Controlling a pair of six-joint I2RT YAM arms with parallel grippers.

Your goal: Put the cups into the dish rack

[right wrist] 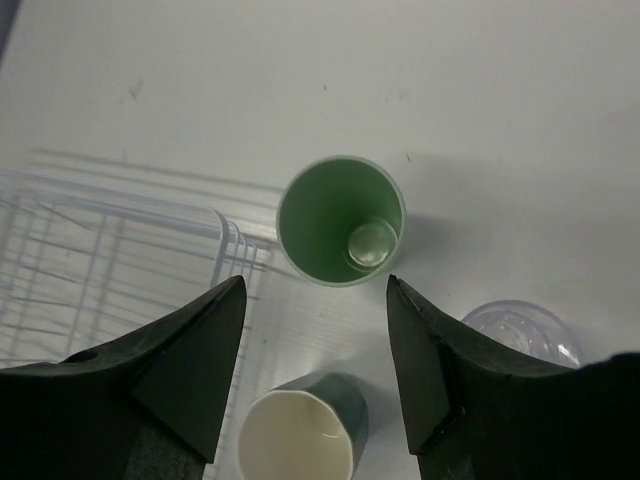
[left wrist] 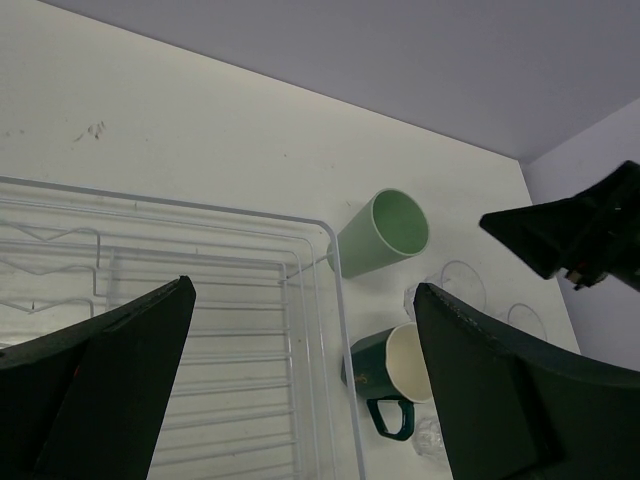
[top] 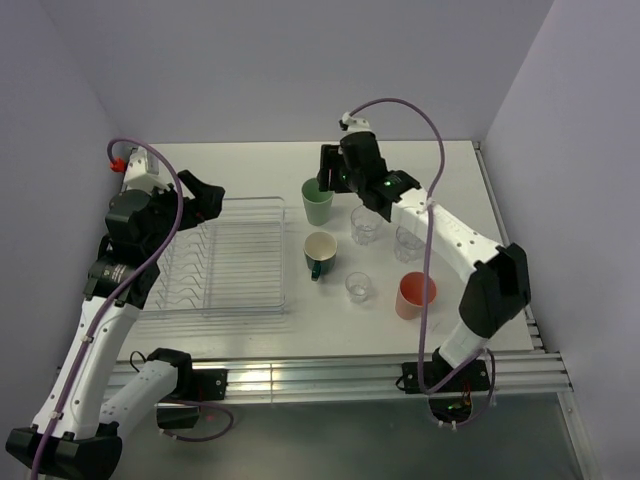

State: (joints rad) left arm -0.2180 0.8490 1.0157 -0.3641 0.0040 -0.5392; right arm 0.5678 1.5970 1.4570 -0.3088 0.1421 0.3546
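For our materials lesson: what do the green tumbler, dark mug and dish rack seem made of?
Green tumbler: likely matte plastic, with even colour and a soft sheen. Dark mug: probably glazed ceramic, with a smooth cream inside. Dish rack: thin pale wires, either clear plastic or metal; cannot tell.

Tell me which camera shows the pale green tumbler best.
Right wrist: it looks straight down into the pale green tumbler, large, just ahead of its open fingers. Top external shows the tumbler small; left wrist shows the tumbler obliquely beside the dish rack.
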